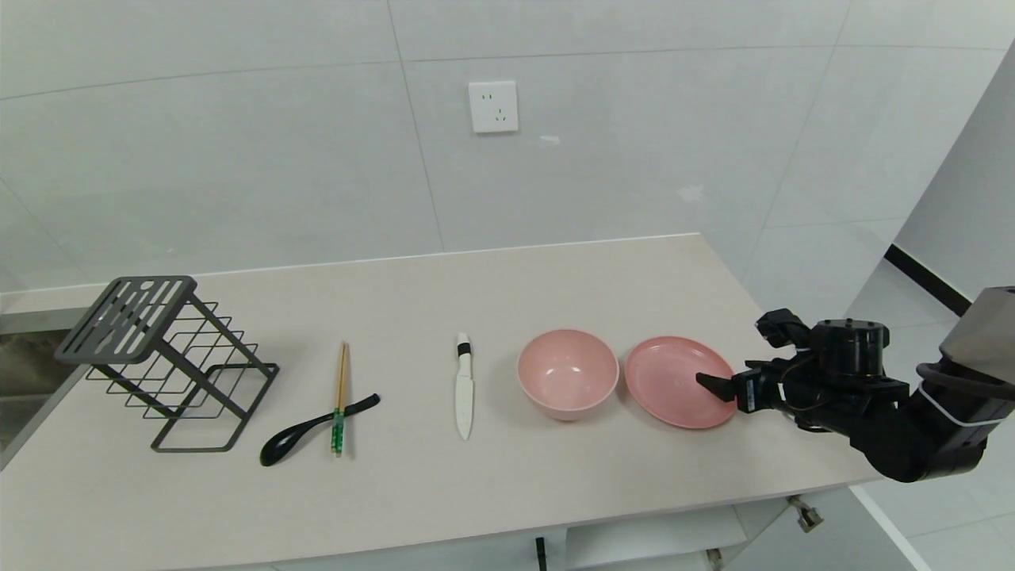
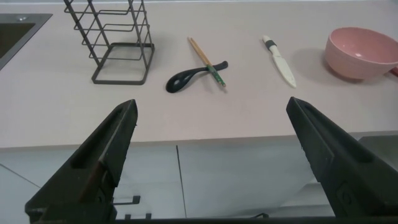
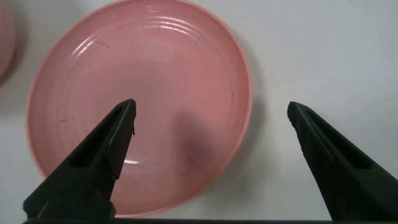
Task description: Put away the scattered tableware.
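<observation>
A pink plate [image 1: 674,381] [image 3: 161,74] lies at the counter's right end, beside a pink bowl [image 1: 567,373] [image 2: 362,53]. My right gripper [image 1: 736,357] [image 3: 211,111] hangs open over the plate's right rim, one finger above the plate and the other outside it. Left of the bowl lie a white knife [image 1: 464,386] [image 2: 280,61], wooden chopsticks [image 1: 341,396] [image 2: 206,62] and a black spoon [image 1: 313,428] [image 2: 186,76] crossing under them. A dark wire rack [image 1: 158,357] [image 2: 118,37] stands at the far left. My left gripper [image 2: 211,104] is open and empty, low in front of the counter's front edge.
A sink [image 1: 24,381] [image 2: 15,31] is set in beside the rack at the left end. The beige counter [image 1: 476,492] ends just right of the plate, with the floor beyond. A tiled wall with a socket [image 1: 493,105] backs the counter.
</observation>
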`<state>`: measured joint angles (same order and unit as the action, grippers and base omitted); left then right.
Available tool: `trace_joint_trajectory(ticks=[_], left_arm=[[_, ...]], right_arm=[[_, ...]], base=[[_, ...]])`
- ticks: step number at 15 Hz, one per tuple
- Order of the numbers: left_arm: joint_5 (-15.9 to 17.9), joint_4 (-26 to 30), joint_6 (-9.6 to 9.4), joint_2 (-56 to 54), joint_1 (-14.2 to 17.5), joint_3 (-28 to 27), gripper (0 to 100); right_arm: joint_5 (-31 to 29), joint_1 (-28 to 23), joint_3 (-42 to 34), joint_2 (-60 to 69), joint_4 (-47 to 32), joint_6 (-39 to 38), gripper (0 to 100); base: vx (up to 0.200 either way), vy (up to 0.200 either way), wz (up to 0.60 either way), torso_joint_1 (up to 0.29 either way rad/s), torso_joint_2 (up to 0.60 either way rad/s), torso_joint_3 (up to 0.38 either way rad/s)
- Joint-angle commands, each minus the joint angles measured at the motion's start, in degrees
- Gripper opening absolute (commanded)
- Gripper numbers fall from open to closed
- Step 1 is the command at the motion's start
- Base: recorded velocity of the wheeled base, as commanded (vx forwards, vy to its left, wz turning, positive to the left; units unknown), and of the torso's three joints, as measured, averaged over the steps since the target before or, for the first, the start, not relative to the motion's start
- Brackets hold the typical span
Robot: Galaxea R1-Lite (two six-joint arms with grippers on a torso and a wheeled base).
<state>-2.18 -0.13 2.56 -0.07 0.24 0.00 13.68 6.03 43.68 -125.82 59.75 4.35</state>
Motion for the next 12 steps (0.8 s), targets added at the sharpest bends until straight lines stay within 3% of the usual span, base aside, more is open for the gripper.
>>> trace_joint_trajectory(ticks=[1, 12], left_arm=[[0.0, 0.0, 0.08, 0.1, 0.0, 0.0, 100], [0.0, 0.0, 0.16, 0.1, 0.0, 0.0, 100]], right_arm=[[-0.1, -0.1, 0.5, -1.5, 0.1, 0.0, 100], [0.0, 1.2, 2.5, -4.5, 0.5, 0.1, 100]], base=[[0.0, 0.0, 0.0, 0.0, 0.0, 0.0], [0.0, 0.0, 0.0, 0.0, 0.0, 0.0]])
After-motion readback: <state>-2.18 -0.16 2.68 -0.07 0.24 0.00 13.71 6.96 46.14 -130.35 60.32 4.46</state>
